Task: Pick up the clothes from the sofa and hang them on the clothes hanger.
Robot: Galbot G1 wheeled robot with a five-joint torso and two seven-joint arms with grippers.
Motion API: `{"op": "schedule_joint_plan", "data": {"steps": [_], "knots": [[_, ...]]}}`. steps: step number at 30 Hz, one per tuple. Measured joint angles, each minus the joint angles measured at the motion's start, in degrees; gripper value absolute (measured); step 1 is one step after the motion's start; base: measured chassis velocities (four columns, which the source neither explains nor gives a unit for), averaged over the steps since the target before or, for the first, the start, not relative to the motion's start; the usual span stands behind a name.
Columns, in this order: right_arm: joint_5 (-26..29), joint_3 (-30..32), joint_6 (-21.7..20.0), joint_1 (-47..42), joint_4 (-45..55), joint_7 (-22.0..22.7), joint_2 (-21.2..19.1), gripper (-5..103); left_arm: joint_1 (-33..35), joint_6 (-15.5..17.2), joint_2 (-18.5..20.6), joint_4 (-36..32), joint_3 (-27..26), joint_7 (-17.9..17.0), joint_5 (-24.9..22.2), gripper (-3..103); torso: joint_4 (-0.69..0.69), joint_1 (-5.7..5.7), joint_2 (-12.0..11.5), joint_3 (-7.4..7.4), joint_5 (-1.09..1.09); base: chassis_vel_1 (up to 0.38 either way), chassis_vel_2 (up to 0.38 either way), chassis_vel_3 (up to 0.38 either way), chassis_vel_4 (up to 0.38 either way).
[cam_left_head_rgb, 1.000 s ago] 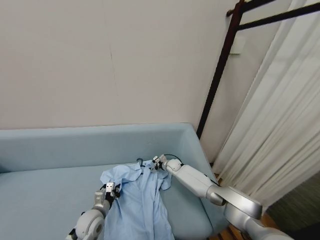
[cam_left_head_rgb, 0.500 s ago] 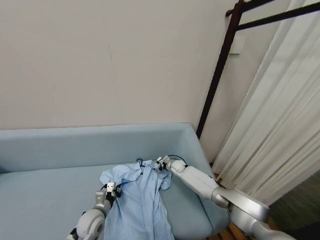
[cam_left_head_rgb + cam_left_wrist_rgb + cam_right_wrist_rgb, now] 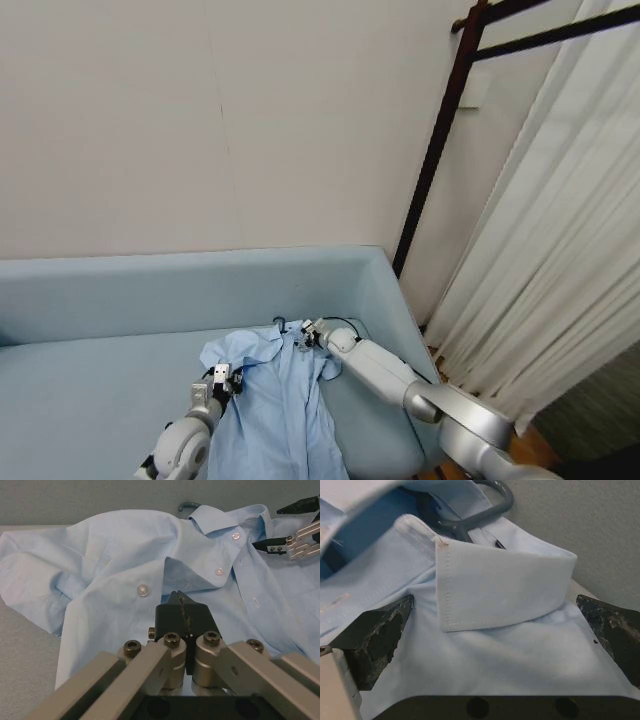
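Crept nearer the collar point(image 3: 495, 585) with the right gripper point(image 3: 308, 332); now straddling it, fingers spread, seemingly ready to pinch. Resting the left gripper point(image 3: 222, 378) left of the collar on the shirt point(image 3: 275, 400), fingers pressed together. Yet to lift the shirt off the sofa point(image 3: 100, 380).

Left gripper point(image 3: 182, 611) closed, right gripper point(image 3: 494, 605) spread wide

Shirt point(image 3: 285, 400): matt cloth w/ creases; sofa point(image 3: 100, 380): fabric.
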Motion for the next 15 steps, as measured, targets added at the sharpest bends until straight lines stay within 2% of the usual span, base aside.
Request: {"op": "schedule_joint_plan", "data": {"steps": [8,12,14,15], "knots": [[2.97,-1.6,-2.5,0.73,5.0,2.05,-1.09,100,-0.16,-0.19,-0.41,0.1,-0.08,-0.01,0.14,0,0.01,0.0,0.0,0.0,0.0,0.0,0.0,0.0,0.0],[6.44,-3.51,-3.93,1.78,8.38,2.32,-4.82,100,-0.32,-0.26,-0.7,0.13,-0.07,-0.01,0.17,0,-0.01,0.0,0.0,0.0,0.01,0.0,0.0,0.0,0.0],[6.67,-3.61,-4.02,1.82,8.61,2.32,-5.07,100,-0.32,-0.26,-0.7,0.13,-0.07,-0.01,0.17,0,-0.01,0.0,0.0,0.0,0.01,0.0,0.0,0.0,0.0],[8.59,-4.43,-4.77,2.18,10.52,2.3,-7.03,100,-0.23,-0.43,-0.73,0.26,-0.13,0.02,0.22,0,-0.03,0.0,0.0,0.0,0.01,0.0,0.0,0.0,0.0]]}}
